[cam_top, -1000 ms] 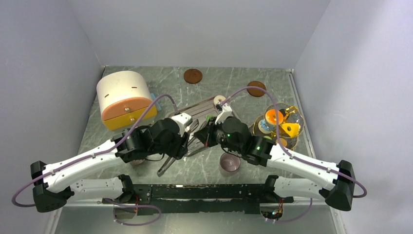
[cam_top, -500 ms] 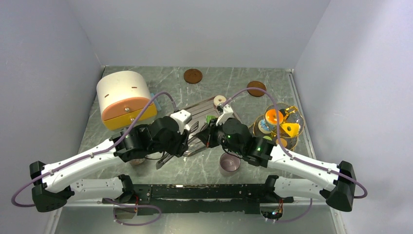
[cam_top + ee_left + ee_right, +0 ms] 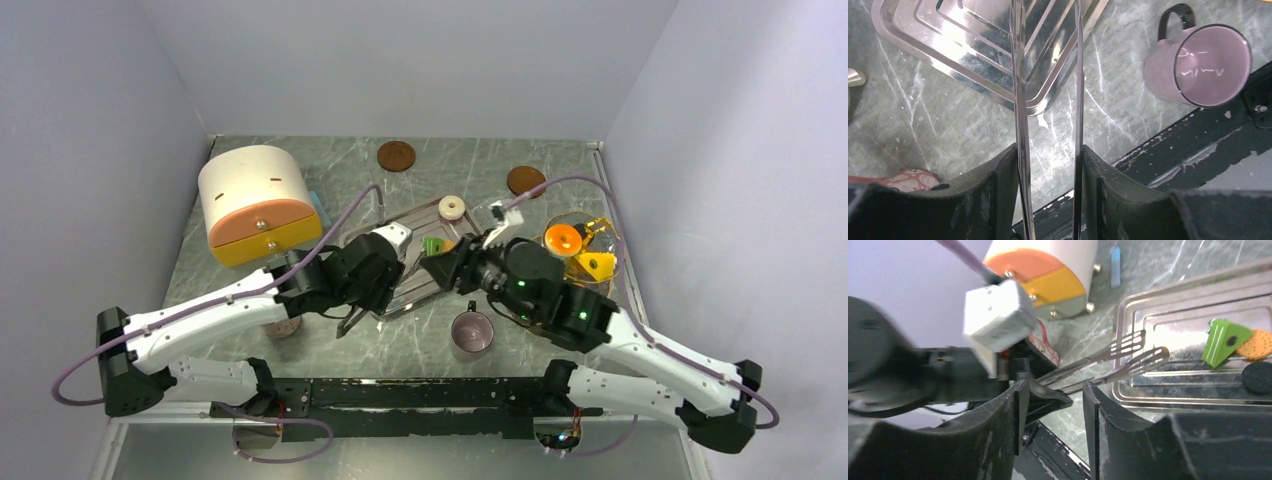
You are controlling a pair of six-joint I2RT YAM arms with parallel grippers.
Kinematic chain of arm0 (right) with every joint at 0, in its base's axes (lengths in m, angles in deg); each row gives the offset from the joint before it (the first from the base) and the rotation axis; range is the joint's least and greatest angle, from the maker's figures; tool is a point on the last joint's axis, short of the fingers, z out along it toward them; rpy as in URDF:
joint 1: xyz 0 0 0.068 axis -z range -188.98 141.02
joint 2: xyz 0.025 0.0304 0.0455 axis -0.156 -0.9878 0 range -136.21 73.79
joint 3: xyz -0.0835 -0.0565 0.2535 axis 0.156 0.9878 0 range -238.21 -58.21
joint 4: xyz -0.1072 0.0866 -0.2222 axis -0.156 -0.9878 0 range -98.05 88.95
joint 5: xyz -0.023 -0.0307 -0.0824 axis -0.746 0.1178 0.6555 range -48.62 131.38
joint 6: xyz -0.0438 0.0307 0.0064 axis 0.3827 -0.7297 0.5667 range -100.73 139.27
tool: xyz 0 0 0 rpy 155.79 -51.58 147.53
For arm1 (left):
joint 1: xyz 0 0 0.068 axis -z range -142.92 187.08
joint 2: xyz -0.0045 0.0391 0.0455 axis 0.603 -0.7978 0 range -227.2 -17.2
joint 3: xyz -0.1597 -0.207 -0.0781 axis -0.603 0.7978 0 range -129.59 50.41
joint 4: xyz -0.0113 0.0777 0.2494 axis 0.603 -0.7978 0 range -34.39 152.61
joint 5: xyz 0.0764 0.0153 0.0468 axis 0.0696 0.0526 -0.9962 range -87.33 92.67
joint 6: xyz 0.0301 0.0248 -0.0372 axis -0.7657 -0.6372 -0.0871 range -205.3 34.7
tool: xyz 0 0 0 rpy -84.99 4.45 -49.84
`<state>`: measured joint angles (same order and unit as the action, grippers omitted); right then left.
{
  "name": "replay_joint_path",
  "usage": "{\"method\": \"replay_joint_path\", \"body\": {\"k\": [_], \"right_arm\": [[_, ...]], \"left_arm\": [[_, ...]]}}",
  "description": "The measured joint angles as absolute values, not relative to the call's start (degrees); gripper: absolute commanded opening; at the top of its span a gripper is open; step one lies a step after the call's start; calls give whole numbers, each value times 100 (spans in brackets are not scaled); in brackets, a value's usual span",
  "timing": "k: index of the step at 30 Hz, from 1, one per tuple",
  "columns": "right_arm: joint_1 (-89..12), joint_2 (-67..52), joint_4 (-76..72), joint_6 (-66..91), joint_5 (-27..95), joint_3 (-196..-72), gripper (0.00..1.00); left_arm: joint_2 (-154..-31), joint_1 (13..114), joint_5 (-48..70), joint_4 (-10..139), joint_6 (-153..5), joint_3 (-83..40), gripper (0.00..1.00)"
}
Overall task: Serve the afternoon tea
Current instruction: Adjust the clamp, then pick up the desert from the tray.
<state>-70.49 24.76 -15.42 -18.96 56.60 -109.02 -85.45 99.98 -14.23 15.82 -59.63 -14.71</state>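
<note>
**Right jaws let go and pull back; the tongs are with the left arm**

Right gripper (image 3: 1053,387) has changed most since a second ago: its jaws were closed beside the tongs and now stand about half open with nothing between them, and the arm has drawn back to the right side of the tray. The left gripper (image 3: 1048,150) has moved a little forward toward the tray. Its jaws are partly closed on the two blades of the metal tongs (image 3: 1108,360), pressing them from both sides.

The slotted tips of the tongs reach just over the near rim of the steel tray (image 3: 1168,310) and are empty. Further in on the tray lie a green wedge (image 3: 1218,347), with an orange treat (image 3: 1255,345) touching it and a black treat (image 3: 1258,377) just beside them. A cream ring (image 3: 452,207) sits at the far corner, seemingly on the tray. The mug (image 3: 1160,75) stands upright and empty on the table near the arm bases, apart from the tray.

I judge that the step in hand is preparing the tool: the tongs now belong to one arm only, and no treat is gripped yet. The next move probably calls for the left arm to bring the tips around a single treat, then squeeze. The pieces lie close together and flat, so the tips must come low and well aimed, otherwise they may push a neighbour.
</note>
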Motion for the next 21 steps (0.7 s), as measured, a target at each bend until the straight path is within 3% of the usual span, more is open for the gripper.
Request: {"method": "replay_joint_path", "body": {"k": [5, 12, 21], "right_arm": [[-7049, 3271, -1798, -1905, 6031, -11053, 62], [-7049, 4115, -2088, -1925, 6619, -11118, 93], [-7049, 4314, -2396, -1947, 6943, -11123, 96]], "left_arm": [[-8921, 9733, -1401, 1665, -6044, -1469, 49], [-9583, 9377, -1229, 2194, -6280, -1480, 48], [-10372, 9117, -824, 2723, -6505, -1574, 49]]}}
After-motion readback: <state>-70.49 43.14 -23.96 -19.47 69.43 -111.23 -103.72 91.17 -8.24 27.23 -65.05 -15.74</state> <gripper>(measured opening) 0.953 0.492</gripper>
